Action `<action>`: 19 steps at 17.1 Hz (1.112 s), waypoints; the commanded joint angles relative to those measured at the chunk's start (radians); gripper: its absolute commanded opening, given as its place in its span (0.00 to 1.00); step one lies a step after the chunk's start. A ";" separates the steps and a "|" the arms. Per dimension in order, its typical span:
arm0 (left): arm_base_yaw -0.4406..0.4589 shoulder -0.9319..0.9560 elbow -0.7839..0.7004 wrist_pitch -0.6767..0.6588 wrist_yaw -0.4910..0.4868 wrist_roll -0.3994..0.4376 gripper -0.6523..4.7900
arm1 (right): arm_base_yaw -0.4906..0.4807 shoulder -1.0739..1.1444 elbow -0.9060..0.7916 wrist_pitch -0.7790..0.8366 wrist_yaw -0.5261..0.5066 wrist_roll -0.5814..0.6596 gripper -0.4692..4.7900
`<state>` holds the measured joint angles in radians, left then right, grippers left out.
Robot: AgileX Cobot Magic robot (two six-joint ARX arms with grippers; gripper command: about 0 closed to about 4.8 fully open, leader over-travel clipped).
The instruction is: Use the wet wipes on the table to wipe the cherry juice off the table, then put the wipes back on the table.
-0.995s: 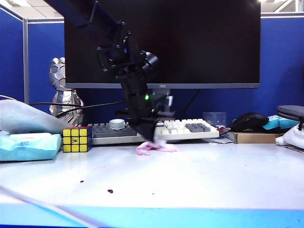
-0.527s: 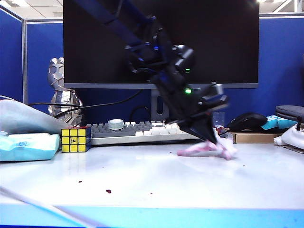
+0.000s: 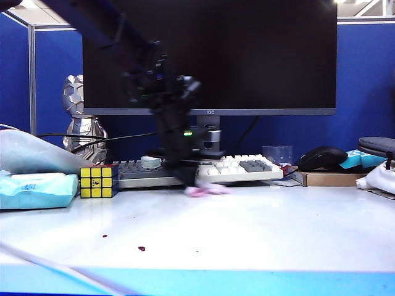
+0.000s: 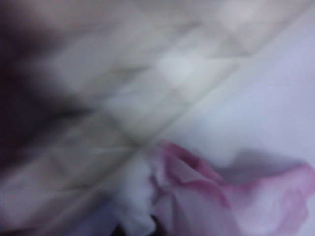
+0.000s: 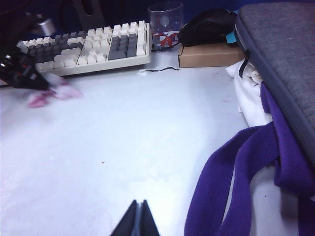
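Note:
The wet wipes (image 3: pixel 207 190), a pink-stained wad, lie pressed on the white table (image 3: pixel 265 228) just in front of the keyboard. My left gripper (image 3: pixel 189 180) is shut on them from above, and it is blurred by motion. In the left wrist view the wipes (image 4: pixel 206 196) fill the lower right of the blurred picture. The right wrist view shows the wipes (image 5: pixel 51 93) under the left gripper (image 5: pixel 27 76). Dark specks of cherry juice (image 3: pixel 142 248) sit near the front edge. My right gripper (image 5: pixel 139 205) is shut on nothing, well over bare table.
A keyboard (image 3: pixel 241 168) and a monitor (image 3: pixel 210 55) stand behind the wipes. A puzzle cube (image 3: pixel 99 180) and a pale blue packet (image 3: pixel 37 190) are at the left. A mouse (image 3: pixel 322 157), a cardboard box (image 5: pixel 206 54), a glass (image 5: pixel 165 22) and a grey bag with purple strap (image 5: pixel 246 162) are at the right.
The left gripper dragged the wipes to the right across the table, then back left to in front of the keyboard's middle. The right arm stayed still.

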<state>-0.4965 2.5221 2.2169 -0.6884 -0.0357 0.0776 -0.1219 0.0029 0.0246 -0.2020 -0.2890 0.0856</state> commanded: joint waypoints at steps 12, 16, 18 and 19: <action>-0.272 0.032 -0.016 -0.378 -0.039 0.145 0.11 | 0.000 0.000 -0.001 0.001 -0.002 0.000 0.09; -0.089 0.021 -0.013 -0.349 -0.083 0.065 0.11 | 0.000 0.000 -0.001 0.001 -0.002 0.000 0.09; 0.008 0.017 -0.013 -0.304 -0.080 0.042 0.11 | 0.000 0.000 -0.001 0.001 -0.002 0.000 0.09; 0.055 0.017 -0.013 -0.282 -0.080 0.030 0.11 | 0.000 0.000 -0.001 0.001 -0.002 0.000 0.09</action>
<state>-0.4744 2.4962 2.2314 -0.9119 -0.0917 0.1242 -0.1219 0.0029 0.0246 -0.2020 -0.2893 0.0856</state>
